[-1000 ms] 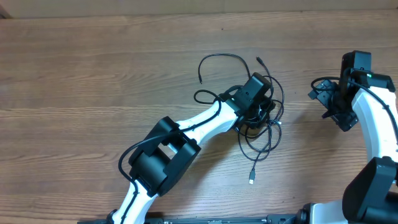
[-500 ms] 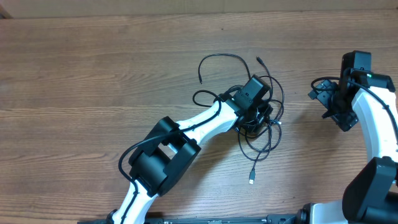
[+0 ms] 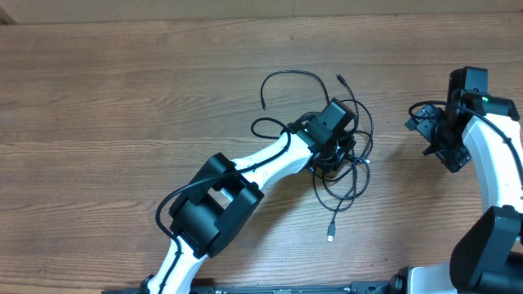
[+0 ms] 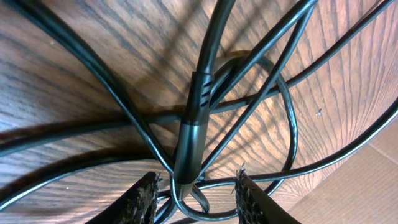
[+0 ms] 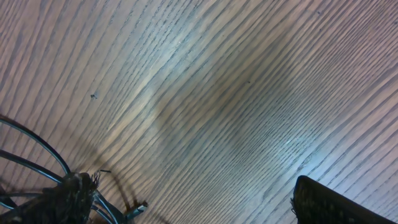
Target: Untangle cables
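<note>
Cables (image 4: 189, 134) cross between fingers of half-open left tool (image 4: 196, 182), hidden overhead; right tool (image 5: 189, 190) gapes wide.

No legible text, labels, brand marks, numbers or signs in any of the three views.
</note>
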Controlling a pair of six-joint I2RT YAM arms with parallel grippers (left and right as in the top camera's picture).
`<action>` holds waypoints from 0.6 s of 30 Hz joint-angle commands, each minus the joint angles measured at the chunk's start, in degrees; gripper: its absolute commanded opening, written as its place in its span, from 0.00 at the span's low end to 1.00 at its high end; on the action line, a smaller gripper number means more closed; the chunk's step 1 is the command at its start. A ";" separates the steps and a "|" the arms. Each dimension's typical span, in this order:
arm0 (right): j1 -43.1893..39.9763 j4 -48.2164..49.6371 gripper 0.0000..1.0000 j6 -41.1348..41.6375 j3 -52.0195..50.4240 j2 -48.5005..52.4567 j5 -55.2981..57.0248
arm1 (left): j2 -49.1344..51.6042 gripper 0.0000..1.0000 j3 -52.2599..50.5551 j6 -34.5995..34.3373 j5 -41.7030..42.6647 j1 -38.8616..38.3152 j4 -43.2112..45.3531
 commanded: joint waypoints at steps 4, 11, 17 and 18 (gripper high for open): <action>0.00 0.07 1.00 0.39 0.96 -1.22 0.15 | 1.09 0.31 -0.57 1.86 -2.10 -0.46 -0.09; 0.00 0.07 1.00 0.37 0.96 -1.22 0.15 | 1.09 0.29 -0.57 5.29 -2.49 -1.20 -0.11; 0.00 0.04 1.00 0.37 0.96 -1.22 0.15 | 1.09 0.27 -0.59 5.31 -3.78 -1.57 -0.24; 0.00 0.07 1.00 0.37 0.96 -1.22 0.15 | 1.09 0.27 -0.59 5.31 -3.78 -1.57 -0.39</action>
